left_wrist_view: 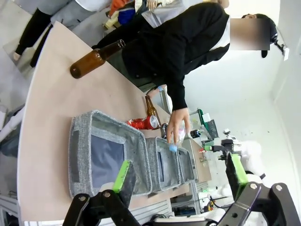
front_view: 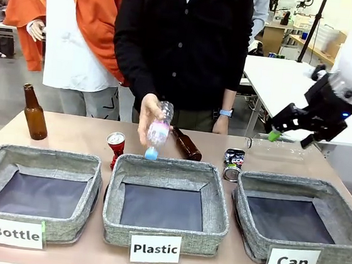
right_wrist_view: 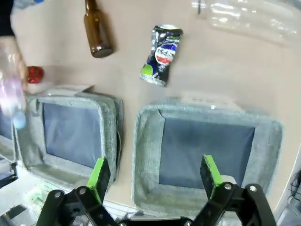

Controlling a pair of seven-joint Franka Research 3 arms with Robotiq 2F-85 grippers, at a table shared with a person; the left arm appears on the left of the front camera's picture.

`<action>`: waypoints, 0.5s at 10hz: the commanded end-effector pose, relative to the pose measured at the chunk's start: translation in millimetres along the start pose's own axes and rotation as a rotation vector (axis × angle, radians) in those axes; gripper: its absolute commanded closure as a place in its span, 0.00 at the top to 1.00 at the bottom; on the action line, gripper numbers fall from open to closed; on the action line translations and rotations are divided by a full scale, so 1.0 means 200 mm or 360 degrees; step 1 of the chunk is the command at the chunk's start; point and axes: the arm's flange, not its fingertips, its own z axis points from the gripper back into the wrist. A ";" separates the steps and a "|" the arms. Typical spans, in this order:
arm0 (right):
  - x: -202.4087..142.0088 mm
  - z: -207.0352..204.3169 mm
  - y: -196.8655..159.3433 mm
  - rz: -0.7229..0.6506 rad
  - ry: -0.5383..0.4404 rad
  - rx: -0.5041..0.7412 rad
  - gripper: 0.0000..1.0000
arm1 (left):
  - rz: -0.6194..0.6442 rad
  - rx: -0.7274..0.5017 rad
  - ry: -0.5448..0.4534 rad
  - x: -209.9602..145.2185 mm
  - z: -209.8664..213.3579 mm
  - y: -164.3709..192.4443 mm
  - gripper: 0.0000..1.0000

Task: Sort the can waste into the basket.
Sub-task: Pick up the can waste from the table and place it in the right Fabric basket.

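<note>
The right pincer point(right_wrist_view: 154, 173) hangs spread above the right end of the tabletop point(front_view: 69, 133), holding nothing. Below it in its wrist view is the basket point(right_wrist_view: 146, 155) carded "Can". The crushed can point(right_wrist_view: 161, 55) sits on the tabletop just behind that basket's far-left corner, and whether it stands or lies is hard to tell. The red can point(front_view: 115, 146) stands farther left, behind the gap between the other two baskets. The left pincer point(left_wrist_view: 180, 170) is also spread and empty, well back from the work.

The crushed can looks like the natural first pick. The right arm would do well to centre its fingers across the can's narrow width and come down clear of the basket rim. It should also avoid the clear plastic bottle point(front_view: 278, 146) lying nearby. Dented metal may slip, so a firm, square pinch matters. The person's hand point(front_view: 148, 113) holds a bottle over the "Plastic" basket point(front_view: 219, 203), so reaching leftward calls for care.
</note>
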 end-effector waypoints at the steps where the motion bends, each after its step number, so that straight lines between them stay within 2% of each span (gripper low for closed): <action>1: 0.34 -0.17 0.06 -0.0056 0.0092 -0.0057 1.00 | -0.0034 -0.0035 -0.0019 0.01 0.00 -0.01 1.00; 3: 0.52 -0.40 0.06 -0.0089 0.0208 -0.0048 1.00 | -0.0034 -0.0035 -0.0019 0.01 0.00 -0.01 1.00; 5: 0.57 -0.59 0.05 -0.0136 0.0369 -0.0037 1.00 | -0.0034 -0.0035 -0.0019 0.01 0.00 -0.01 1.00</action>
